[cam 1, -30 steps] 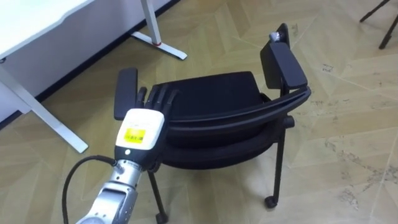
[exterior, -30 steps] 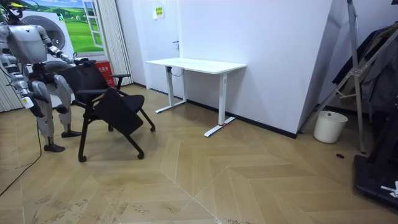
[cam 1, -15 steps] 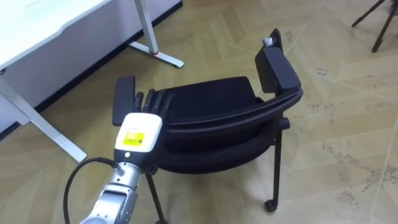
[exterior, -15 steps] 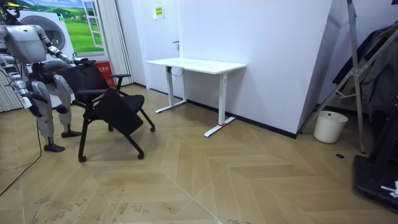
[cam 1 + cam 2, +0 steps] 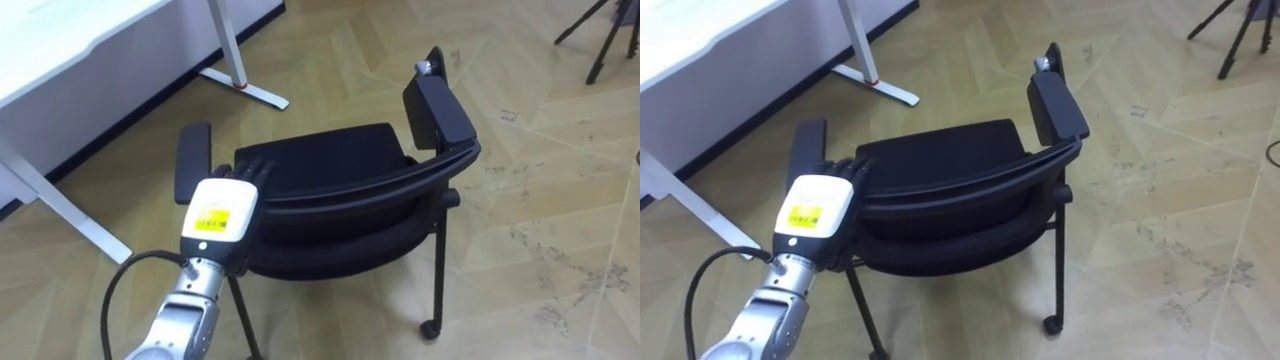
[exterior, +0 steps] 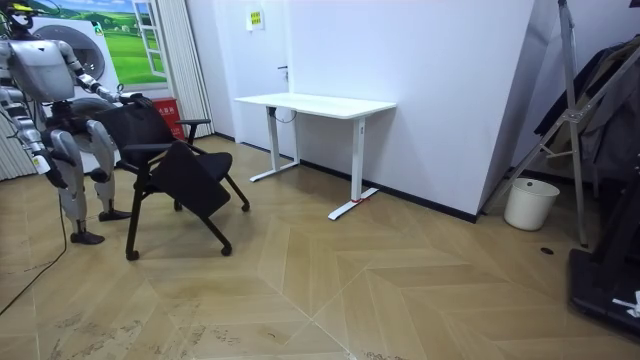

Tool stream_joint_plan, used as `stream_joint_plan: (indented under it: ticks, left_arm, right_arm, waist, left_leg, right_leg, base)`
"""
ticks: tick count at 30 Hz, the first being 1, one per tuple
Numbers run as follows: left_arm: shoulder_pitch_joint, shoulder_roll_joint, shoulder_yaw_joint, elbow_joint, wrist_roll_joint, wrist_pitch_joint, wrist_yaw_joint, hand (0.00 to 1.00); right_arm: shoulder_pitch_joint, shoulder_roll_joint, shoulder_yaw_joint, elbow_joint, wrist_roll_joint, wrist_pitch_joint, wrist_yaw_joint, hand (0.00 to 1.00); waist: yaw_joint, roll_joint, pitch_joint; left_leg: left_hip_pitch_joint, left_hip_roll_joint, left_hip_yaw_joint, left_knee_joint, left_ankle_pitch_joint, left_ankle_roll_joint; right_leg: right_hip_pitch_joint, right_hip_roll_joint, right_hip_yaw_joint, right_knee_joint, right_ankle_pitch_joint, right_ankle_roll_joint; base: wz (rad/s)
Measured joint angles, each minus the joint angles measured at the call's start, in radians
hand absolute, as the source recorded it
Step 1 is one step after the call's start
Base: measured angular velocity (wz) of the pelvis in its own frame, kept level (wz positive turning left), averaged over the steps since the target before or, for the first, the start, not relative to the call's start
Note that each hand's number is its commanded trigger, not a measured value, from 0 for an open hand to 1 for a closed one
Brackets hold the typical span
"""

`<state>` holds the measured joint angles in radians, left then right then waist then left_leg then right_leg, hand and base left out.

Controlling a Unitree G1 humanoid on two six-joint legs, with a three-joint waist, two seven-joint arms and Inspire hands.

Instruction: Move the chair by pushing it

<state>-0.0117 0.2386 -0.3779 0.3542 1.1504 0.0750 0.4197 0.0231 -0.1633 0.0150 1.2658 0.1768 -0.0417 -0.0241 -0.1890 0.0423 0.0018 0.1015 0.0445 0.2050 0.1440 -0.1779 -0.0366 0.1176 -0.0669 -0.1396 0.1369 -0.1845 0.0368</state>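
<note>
1. We find the chair (image 5: 335, 165) on the floor near the desk (image 5: 70, 35).
2. The left hand (image 5: 218, 208) lies straight-fingered on its backrest, gripping nothing.
3. We judge this the pushing step; the next move calls for firm forward pressure.

Office: white desk (image 6: 315, 102), black chair (image 5: 330, 165)

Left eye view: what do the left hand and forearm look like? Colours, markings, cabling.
The left hand has a white, boxy back shell with a yellow label bearing small dark print, and black fingers. The forearm is a silver-grey metal cylinder, dark at the wrist. A black cable loops out from the wrist on the forearm's left side.
</note>
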Motion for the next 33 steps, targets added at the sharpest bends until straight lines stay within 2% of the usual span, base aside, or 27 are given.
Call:
stream_joint_plan:
  ticks: [2, 9, 12, 13, 15, 18, 22, 24, 27, 29, 31, 33]
  left_arm:
    - [-0.005, -0.009, 0.001, 0.002, 0.0, 0.01, -0.003, 1.0]
    - [-0.042, -0.008, 0.003, 0.009, 0.0, 0.035, -0.056, 1.0]
    - [-0.035, -0.004, -0.002, 0.011, 0.002, 0.033, -0.055, 1.0]
    - [-0.036, 0.008, -0.011, 0.011, 0.003, 0.028, -0.053, 1.0]
    - [-0.037, 0.011, -0.023, 0.011, 0.003, 0.028, -0.051, 1.0]
    - [-0.04, 0.013, -0.025, 0.02, -0.004, 0.028, -0.051, 1.0]
    - [-0.049, 0.02, -0.028, 0.024, -0.024, 0.027, -0.052, 1.0]
    - [-0.051, 0.021, -0.024, 0.028, -0.023, 0.025, -0.052, 1.0]
    - [-0.055, 0.024, -0.012, 0.013, -0.018, 0.024, -0.053, 1.0]
    - [-0.055, 0.037, -0.019, -0.001, -0.019, 0.026, -0.055, 1.0]
    - [-0.06, 0.039, -0.022, -0.014, -0.019, 0.026, -0.058, 1.0]
    - [-0.05, 0.049, -0.029, -0.036, -0.022, 0.032, -0.06, 1.0]
  right_arm:
    - [0.0, 0.0, 0.0, 0.0, -0.004, 0.0, -0.012, 0.0]
    - [0.003, 0.0, 0.0, -0.015, -0.03, 0.002, -0.022, 0.0]
    - [0.015, -0.005, 0.0, -0.026, -0.03, 0.008, -0.027, 0.0]
    - [0.014, -0.008, 0.0, -0.026, -0.03, 0.009, -0.029, 0.0]
    - [0.015, -0.008, 0.0, -0.026, -0.032, 0.011, -0.032, 0.0]
    - [0.015, -0.01, -0.008, -0.026, -0.113, 0.012, -0.058, 0.0]
    - [0.015, -0.031, -0.02, -0.041, -0.187, 0.024, -0.127, 0.0]
    - [0.015, -0.036, -0.057, -0.07, -0.21, 0.025, -0.17, 0.0]
    - [0.013, -0.036, -0.115, -0.158, -0.351, 0.027, -0.25, 0.0]
    - [-0.004, -0.041, -0.114, -0.224, -0.462, 0.029, -0.324, 0.0]
    - [-0.006, -0.056, -0.094, -0.298, -0.566, 0.031, -0.36, 0.0]
    - [-0.015, -0.061, -0.076, -0.39, -0.672, 0.042, -0.385, 0.0]
  waist:
    - [-0.001, 0.002, -0.0005]
    - [-0.017, 0.007, -0.0035]
    - [-0.019, 0.014, -0.0069]
    - [-0.02, 0.017, -0.0081]
    - [-0.021, 0.017, -0.0077]
    - [-0.025, 0.018, -0.0068]
    - [-0.026, 0.02, -0.005]
    - [-0.029, 0.013, -0.0007]
    - [-0.026, -0.002, 0.0076]
    - [-0.02, -0.019, 0.0079]
    - [0.002, -0.025, 0.0074]
    - [0.006, -0.03, 0.0064]
  left_leg:
    - [0.0, 0.0, 0.001, 0.0, 0.0, 0.0]
    - [0.001, 0.0, 0.005, 0.0, 0.0, 0.0]
    - [0.014, 0.0, 0.013, -0.007, 0.0, 0.0]
    - [0.017, 0.0, 0.013, -0.011, 0.0, 0.0]
    - [0.023, 0.0, 0.013, -0.012, 0.0, 0.0]
    - [0.031, 0.0, 0.013, -0.015, 0.0, 0.0]
    - [0.033, 0.0, 0.015, -0.016, 0.0, 0.0]
    - [0.032, 0.0, 0.015, -0.015, 0.0, 0.0]
    - [0.025, 0.0, 0.015, -0.015, 0.0, 0.0]
    - [0.027, 0.0, 0.017, -0.014, 0.0, 0.0]
    - [0.029, 0.0, 0.031, -0.014, 0.0, 0.0]
    - [0.028, -0.001, 0.034, -0.015, 0.0, 0.0]
  right_leg:
    - [0.002, 0.0, 0.0, 0.0, 0.0, 0.0]
    - [0.001, 0.0, 0.002, 0.0, 0.0, 0.0]
    - [0.007, 0.0, 0.007, 0.0, 0.0, 0.0]
    - [0.008, 0.001, 0.007, 0.0, 0.0, 0.0]
    - [0.009, 0.001, 0.008, 0.0, 0.0, 0.0]
    - [0.015, 0.001, 0.009, 0.0, 0.0, 0.0]
    - [0.009, 0.001, 0.015, 0.007, 0.0, 0.0]
    - [0.009, 0.001, 0.014, 0.012, 0.0, 0.0]
    - [0.0, 0.001, 0.014, 0.015, 0.0, 0.001]
    - [-0.01, 0.001, 0.018, 0.015, -0.001, 0.001]
    - [-0.016, 0.002, 0.036, 0.016, -0.001, 0.001]
    - [-0.016, 0.002, 0.043, 0.02, -0.001, 0.001]
  base:
    - [0.0]
    - [-0.02]
    - [-0.07]
    - [0.0]
    - [0.0]
    - [0.0]
    - [-0.04]
    - [-0.02]
    - [0.0]
    - [-0.03]
    - [-0.2]
    - [-0.15]
